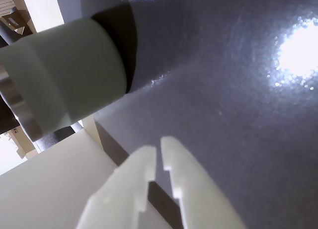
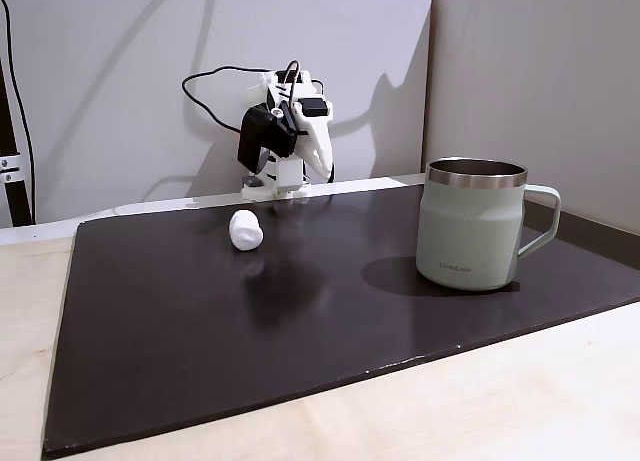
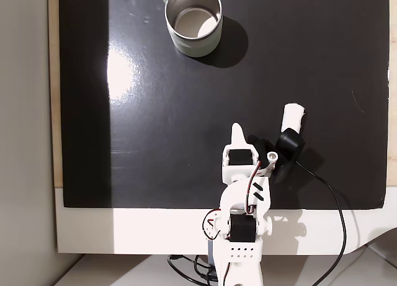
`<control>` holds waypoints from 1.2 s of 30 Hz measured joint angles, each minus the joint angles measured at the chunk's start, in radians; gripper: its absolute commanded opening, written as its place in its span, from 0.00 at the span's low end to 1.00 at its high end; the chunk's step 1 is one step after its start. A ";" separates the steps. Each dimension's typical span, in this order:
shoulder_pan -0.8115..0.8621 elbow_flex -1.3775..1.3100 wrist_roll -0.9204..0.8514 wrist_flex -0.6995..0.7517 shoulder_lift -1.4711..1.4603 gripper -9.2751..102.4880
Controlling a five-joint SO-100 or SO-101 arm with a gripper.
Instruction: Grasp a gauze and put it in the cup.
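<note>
gauze [image 3: 294, 116] lies just right of the nearly closed, empty gripper [image 3: 237, 129].

The cup [image 2: 472, 229] looks like metal with a matt sage-green coat and a bare, shiny steel rim. It stands on a dark mat [image 2: 300, 321] that is smooth and slightly glossy, catching glare. The gauze [image 2: 246, 229] beside the gripper looks like soft white cloth. The gripper [image 1: 155, 152] is smooth white plastic. The table [image 2: 480, 401] under the mat looks like pale wood.
</note>
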 measured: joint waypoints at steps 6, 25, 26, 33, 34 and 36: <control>0.040 0.002 0.063 0.000 0.000 0.08; 0.069 0.000 0.055 0.003 0.000 0.08; 0.081 -0.009 0.048 0.012 0.000 0.08; 0.224 -0.219 -0.002 0.146 0.000 0.08; 0.241 -0.256 -0.009 0.164 0.000 0.08; 0.279 -0.324 -0.025 0.183 0.000 0.08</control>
